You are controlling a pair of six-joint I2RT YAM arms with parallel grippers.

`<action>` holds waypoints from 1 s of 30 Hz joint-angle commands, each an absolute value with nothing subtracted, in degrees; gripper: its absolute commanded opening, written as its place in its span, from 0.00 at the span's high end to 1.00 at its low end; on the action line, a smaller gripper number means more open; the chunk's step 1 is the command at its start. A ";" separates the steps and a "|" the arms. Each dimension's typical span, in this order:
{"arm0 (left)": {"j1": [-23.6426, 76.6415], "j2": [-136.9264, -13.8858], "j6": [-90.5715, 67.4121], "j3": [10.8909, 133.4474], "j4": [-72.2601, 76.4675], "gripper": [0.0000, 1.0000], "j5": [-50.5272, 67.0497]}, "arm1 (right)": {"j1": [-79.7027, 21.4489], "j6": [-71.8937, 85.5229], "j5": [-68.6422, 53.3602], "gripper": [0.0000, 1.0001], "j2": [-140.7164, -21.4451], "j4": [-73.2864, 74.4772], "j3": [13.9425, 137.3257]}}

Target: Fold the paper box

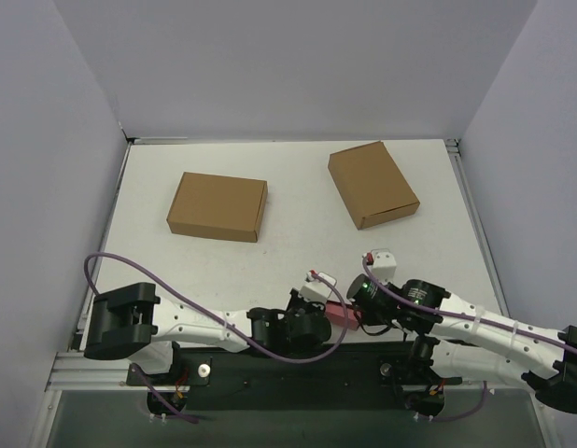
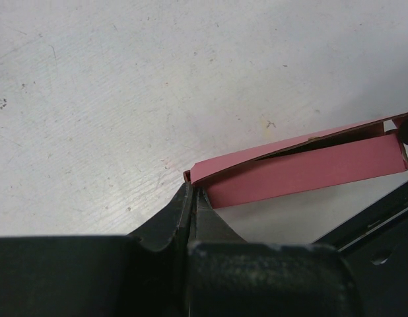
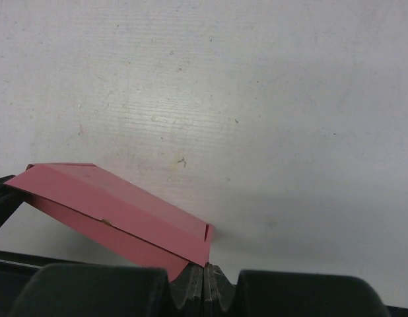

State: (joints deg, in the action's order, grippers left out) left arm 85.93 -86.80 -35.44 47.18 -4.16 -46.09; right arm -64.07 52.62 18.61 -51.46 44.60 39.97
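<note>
The paper box [image 1: 343,314] is a pink, nearly closed box with raised sides, its lid still ajar, held just above the table's near edge, between the two grippers. In the left wrist view the paper box [image 2: 303,173] stretches away to the right, its near corner pinched between the tips of my left gripper [image 2: 193,196], which is shut. In the right wrist view the paper box [image 3: 118,211] slants off to the left, its lower right corner caught at the tips of my right gripper [image 3: 204,269], also shut. Seen from above, the left gripper [image 1: 324,306] and right gripper [image 1: 361,315] face each other across the box.
Two larger brown cardboard boxes lie closed on the white table [image 1: 298,252]: one [image 1: 218,205] at the back left, one [image 1: 372,184] at the back right. The black mounting rail [image 1: 298,369] runs along the near edge under the arms. Grey walls enclose three sides.
</note>
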 commanded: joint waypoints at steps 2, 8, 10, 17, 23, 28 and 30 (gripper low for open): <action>88.42 -93.42 -35.42 45.79 -16.70 1.00 -37.97 | -59.68 53.09 12.93 1.00 -48.78 37.45 38.76; 88.51 -93.34 -34.72 46.05 -16.26 1.00 -38.14 | -55.55 53.00 8.71 1.00 -47.46 35.51 37.44; 88.51 -93.25 -34.54 46.14 -16.17 1.00 -38.06 | -54.50 53.00 7.83 1.00 -47.55 35.16 37.62; 88.51 -93.43 -33.75 46.58 -16.43 1.00 -38.58 | -51.42 52.82 4.14 1.00 -47.81 33.66 37.00; 88.51 -94.04 -33.40 46.93 -16.79 1.00 -38.67 | -48.61 52.03 0.44 1.00 -47.37 32.43 36.65; 88.51 -94.74 -32.96 47.46 -16.88 1.00 -38.67 | -45.88 51.15 -2.81 1.00 -47.02 31.91 36.04; 88.51 -95.01 -32.78 47.64 -16.96 1.00 -38.67 | -44.83 50.89 -3.60 1.00 -47.02 31.47 35.69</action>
